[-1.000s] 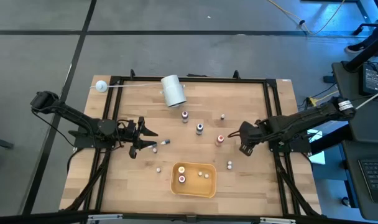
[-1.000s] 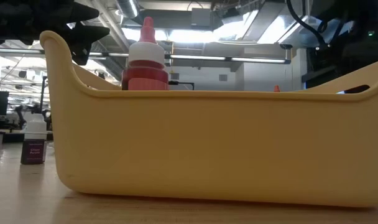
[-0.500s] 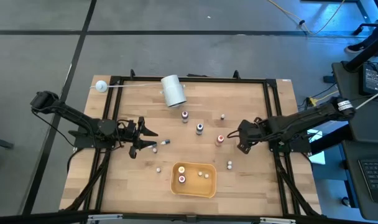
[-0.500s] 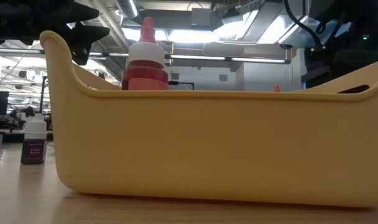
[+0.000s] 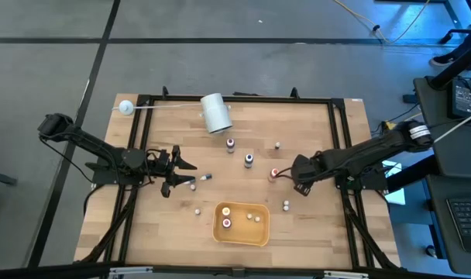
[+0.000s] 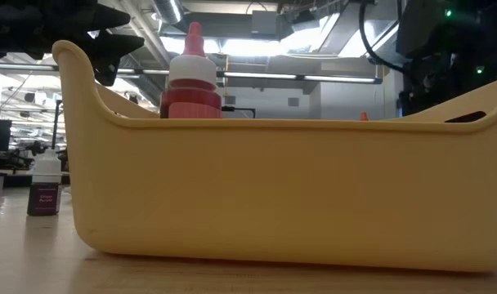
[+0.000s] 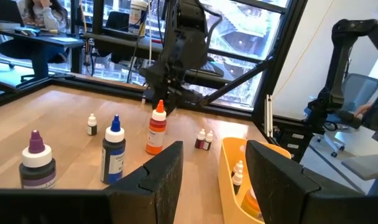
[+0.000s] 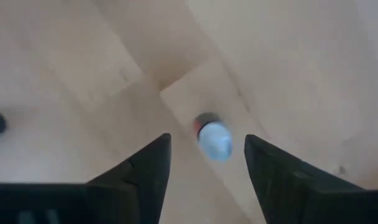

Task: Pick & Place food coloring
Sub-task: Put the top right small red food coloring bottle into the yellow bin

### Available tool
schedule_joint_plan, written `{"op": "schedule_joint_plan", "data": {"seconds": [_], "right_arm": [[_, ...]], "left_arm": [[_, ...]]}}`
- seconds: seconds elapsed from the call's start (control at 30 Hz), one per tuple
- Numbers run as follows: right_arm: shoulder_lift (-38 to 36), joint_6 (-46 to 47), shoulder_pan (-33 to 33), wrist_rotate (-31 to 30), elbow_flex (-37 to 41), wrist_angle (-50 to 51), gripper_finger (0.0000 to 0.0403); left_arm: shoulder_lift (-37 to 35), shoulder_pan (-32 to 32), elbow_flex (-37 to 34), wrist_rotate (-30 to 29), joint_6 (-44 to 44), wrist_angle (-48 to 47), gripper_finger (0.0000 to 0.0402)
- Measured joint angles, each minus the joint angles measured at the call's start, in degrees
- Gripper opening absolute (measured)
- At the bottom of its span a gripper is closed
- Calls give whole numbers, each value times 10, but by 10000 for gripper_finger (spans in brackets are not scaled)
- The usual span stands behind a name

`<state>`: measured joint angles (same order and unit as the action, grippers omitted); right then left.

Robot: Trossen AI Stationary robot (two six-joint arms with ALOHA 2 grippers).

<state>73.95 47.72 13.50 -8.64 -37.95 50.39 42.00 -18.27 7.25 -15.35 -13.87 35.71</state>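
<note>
The right gripper [image 5: 286,173] has moved down a little and now hangs close by the orange-capped bottle [image 5: 273,173], where a second ago it already stood, only slightly higher. In the right wrist view its two fingers [image 8: 148,171] stand apart with the bottle [image 8: 212,137] seen from above between them, not yet touched as far as I can tell. I judge this means the arm is lining up for a pick, and the next step is to lower and close on this bottle. The left gripper [image 5: 176,172] has not moved in this second; it waits at the left part of the table with its jaws apart and nothing between them, near a bottle that lies on its side [image 5: 204,177]. The bottles themselves lie as before. The yellow tray [image 5: 241,237] at the front already holds some bottles, one with a red cap [image 6: 192,82] standing up clearly in the low view. Others are not yet collected: a purple-capped one [image 5: 230,144], a blue-capped one [image 5: 249,160], and small white ones scattered on the wood, so much of the task remains.
</note>
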Motion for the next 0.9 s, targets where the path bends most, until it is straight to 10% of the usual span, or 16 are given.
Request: {"op": "schedule_joint_plan", "data": {"seconds": [0.9], "right_arm": [[34, -33, 0, -28, 0, -28, 62]], "left_arm": [[0, 0, 0, 0, -4, 0, 171]]}}
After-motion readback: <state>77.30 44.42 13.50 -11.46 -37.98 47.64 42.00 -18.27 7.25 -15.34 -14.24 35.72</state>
